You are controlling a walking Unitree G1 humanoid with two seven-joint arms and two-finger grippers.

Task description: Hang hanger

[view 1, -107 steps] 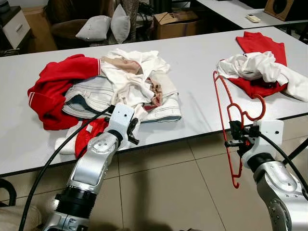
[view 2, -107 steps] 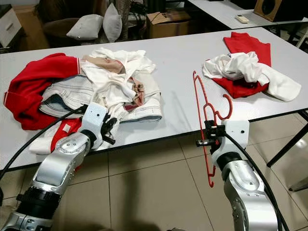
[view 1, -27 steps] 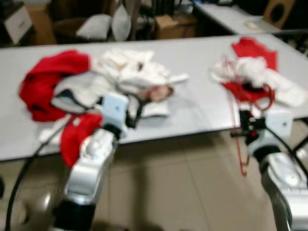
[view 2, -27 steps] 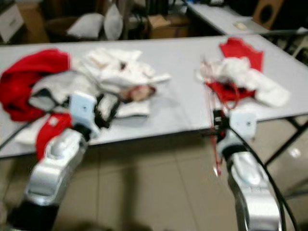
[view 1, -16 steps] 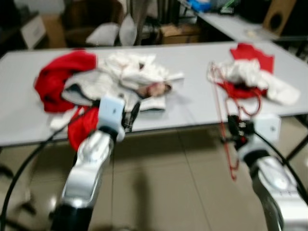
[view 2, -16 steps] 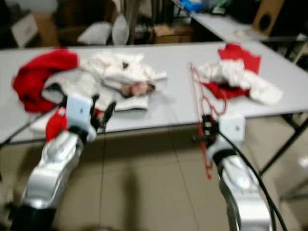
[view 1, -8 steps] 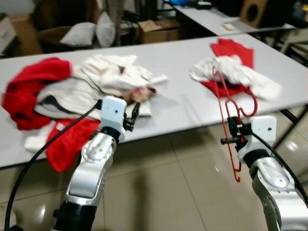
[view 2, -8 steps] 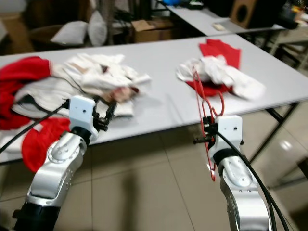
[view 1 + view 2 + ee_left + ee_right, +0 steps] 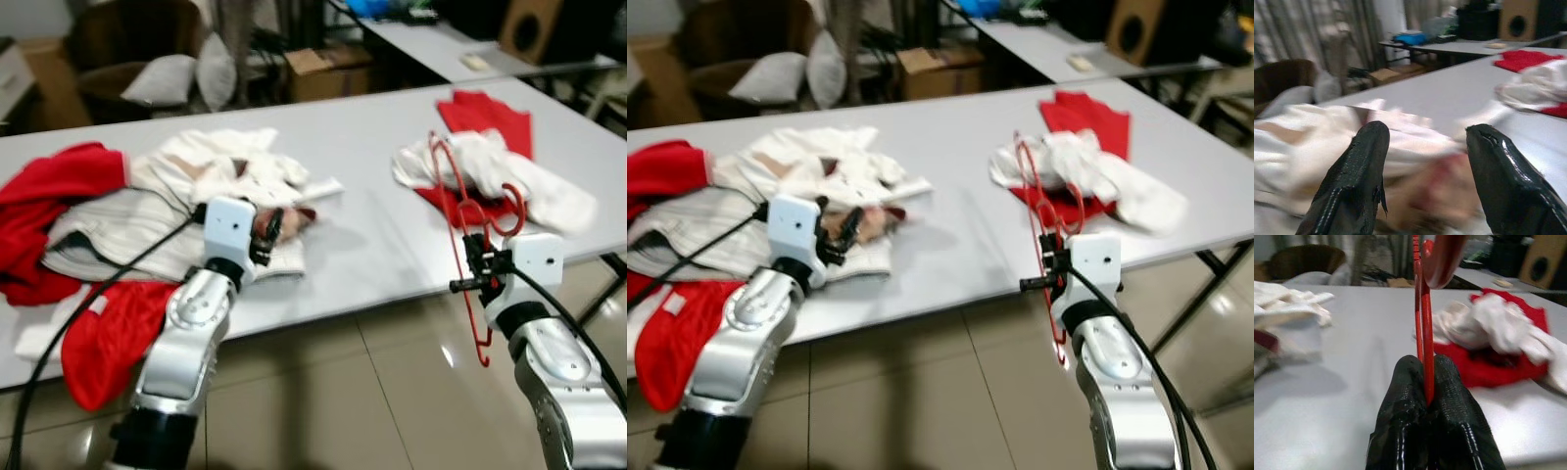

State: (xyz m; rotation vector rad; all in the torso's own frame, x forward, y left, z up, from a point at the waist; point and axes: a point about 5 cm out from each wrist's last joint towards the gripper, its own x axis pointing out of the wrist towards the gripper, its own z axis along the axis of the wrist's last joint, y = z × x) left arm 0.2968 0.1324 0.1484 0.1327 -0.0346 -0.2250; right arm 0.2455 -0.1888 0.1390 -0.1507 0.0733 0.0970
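The right gripper [image 9: 479,266] is squeezing a thin red plastic hanger [image 9: 460,211] between its two black fingers [image 9: 1449,396]. The hanger is standing upright in front of the near edge of the long grey table [image 9: 372,186], with its hook curling up beside a small heap of red and white clothes [image 9: 500,166]. The left gripper [image 9: 266,233] is floating with its fingers spread apart, holding nothing, just above a big pile of white and red clothes [image 9: 147,211].

No rail or hook for hanging is showing (so the robot probably has to carry the hanger somewhere first). To do this well, the right gripper should be keeping its tight pinch on the thin bar so the hanger is not spinning or slipping. It should be holding the hanger clear of the table edge and the clothes, so nothing is catching on the hook.
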